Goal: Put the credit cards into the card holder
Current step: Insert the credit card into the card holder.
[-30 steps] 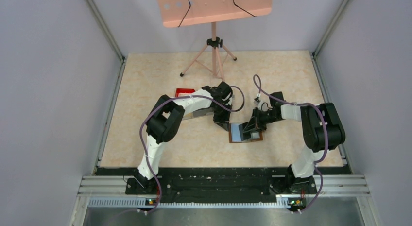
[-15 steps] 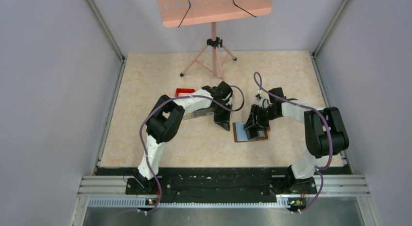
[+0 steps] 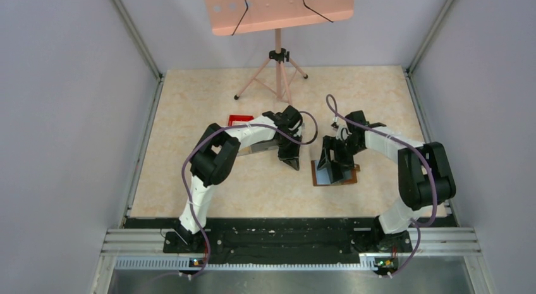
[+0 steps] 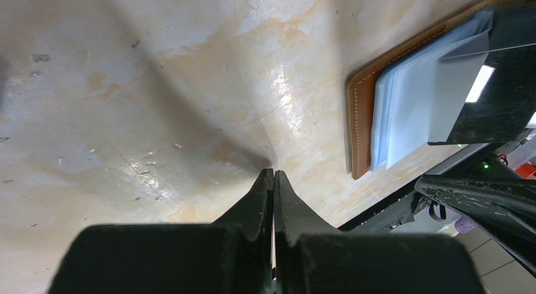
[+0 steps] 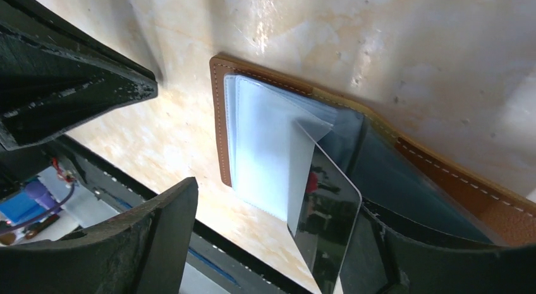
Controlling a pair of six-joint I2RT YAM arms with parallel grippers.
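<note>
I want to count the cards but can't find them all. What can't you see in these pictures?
Top view: the right hand covers part of the card holder; its slots are too small to see.
Top view: the left arm hides most of the red tray.
Right wrist view: the bottom edge cuts off the black card, and glare hides its print.
I can't make out any other cards.
</note>
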